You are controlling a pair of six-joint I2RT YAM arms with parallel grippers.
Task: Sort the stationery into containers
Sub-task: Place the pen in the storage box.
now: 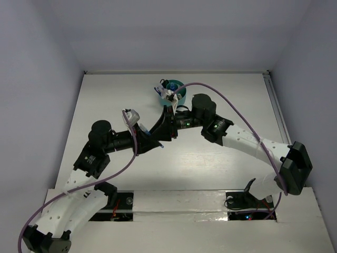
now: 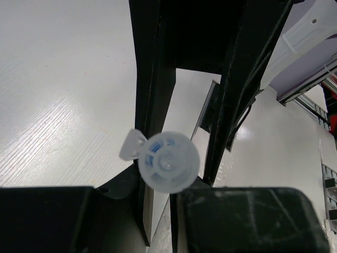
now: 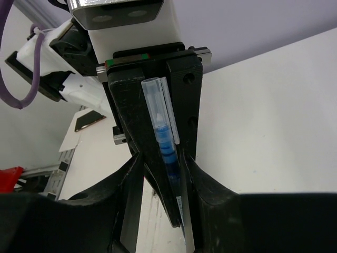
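Since the left gripper [image 1: 154,141] is clamped on the clear-capped blue pen [image 2: 168,161], what matters for the coming move is how that pen lies between the two arms. In the left wrist view the pen shows almost end-on, cap toward the camera. Its long axis runs slantwise across the left fingers. Only a little of the far end pokes past the tips, toward the middle of the table.

To the right, the right gripper [image 3: 163,179] faces the left one head-on. Its fingers are spread and straddle the left fingertips and the lower pen barrel. Whether its pads touch the barrel I cannot tell.

Farther right and toward the back wall stands the teal cup [image 1: 181,89], just beyond the right wrist and well apart from the left arm. The right arm is plainly the nearer one to it. This looks like a handover, and the right fingers would have to close across the barrel before the left lets go.
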